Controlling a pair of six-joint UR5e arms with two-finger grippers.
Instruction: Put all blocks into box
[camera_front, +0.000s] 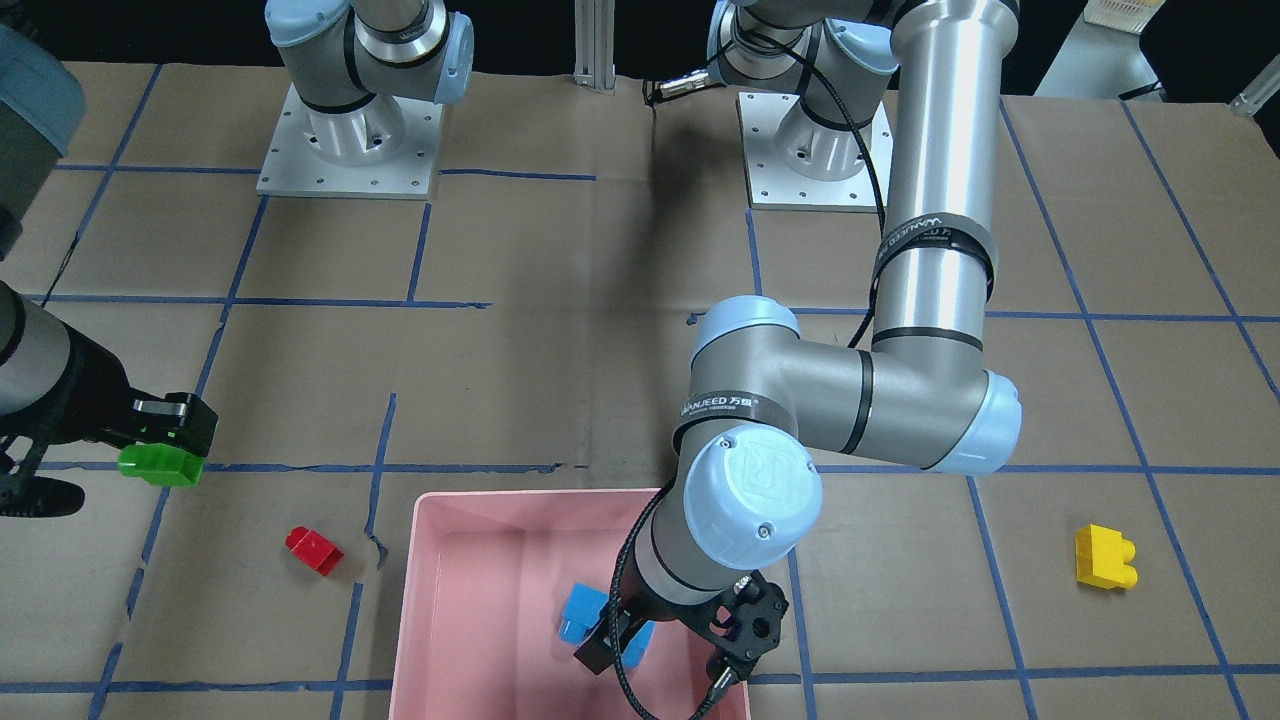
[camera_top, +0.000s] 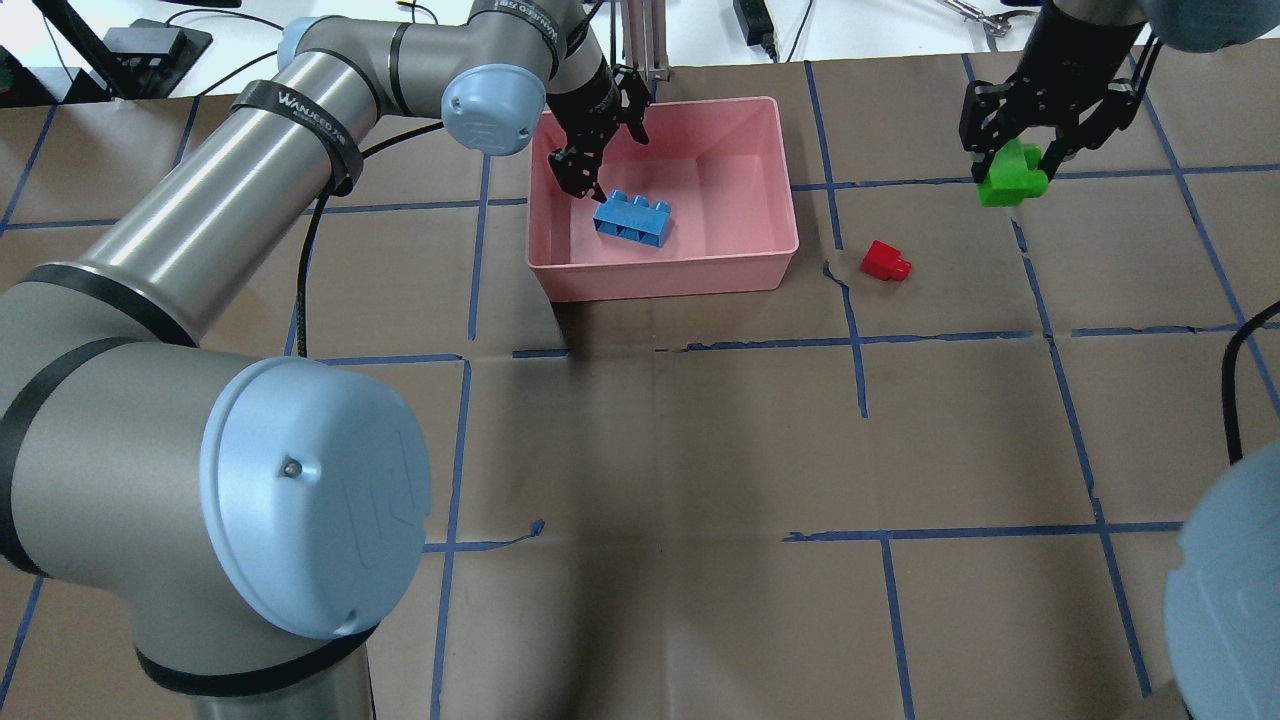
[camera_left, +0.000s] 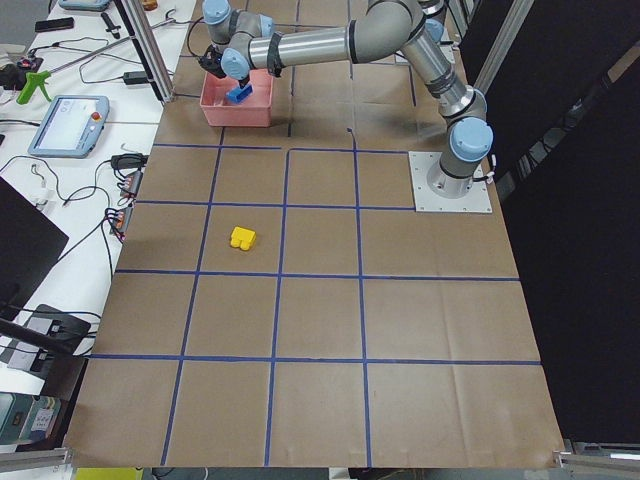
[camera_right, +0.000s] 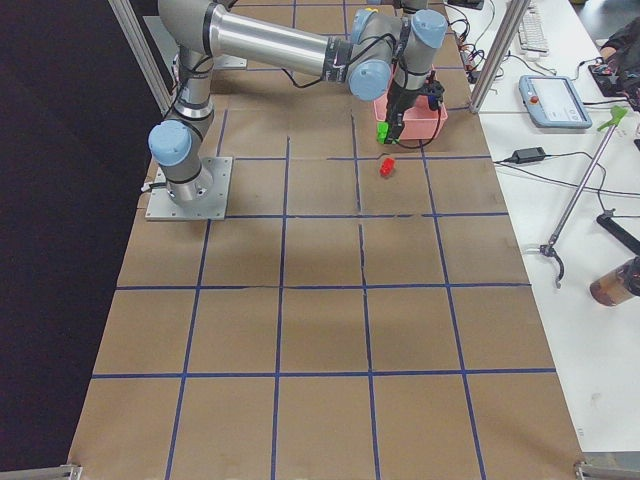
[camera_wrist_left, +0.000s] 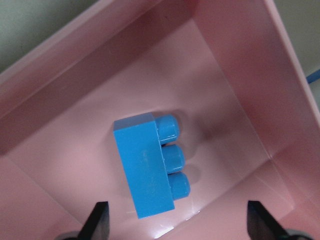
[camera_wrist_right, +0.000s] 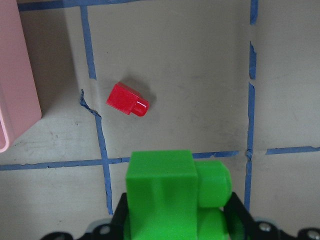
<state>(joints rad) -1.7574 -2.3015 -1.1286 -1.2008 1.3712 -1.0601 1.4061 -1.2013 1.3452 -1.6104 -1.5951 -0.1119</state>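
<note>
Box (camera_top: 660, 278) lies to the left of my right gripper (camera_top: 1018, 158), which is clamped on the green block (camera_top: 1010, 180) and seems to hold it clear of the table (camera_top: 650, 450). The red block (camera_top: 885, 261) lies between the two, nearer the box. So my carry, as I judge it, runs leftward over the red one and across the box's short right wall. In my right wrist view only a strip of the box's rim shows at the left edge, and the block hides most of my fingers. My left gripper (camera_top: 603, 150) hangs over the box, spread wide and holding nothing. Beneath it the blue block (camera_top: 632, 218) lies on its side on the floor, long axis roughly along the box's length. The yellow block (camera_front: 1104, 556) sits well apart on my left, outside the overhead view; my left arm is nearer it.
</note>
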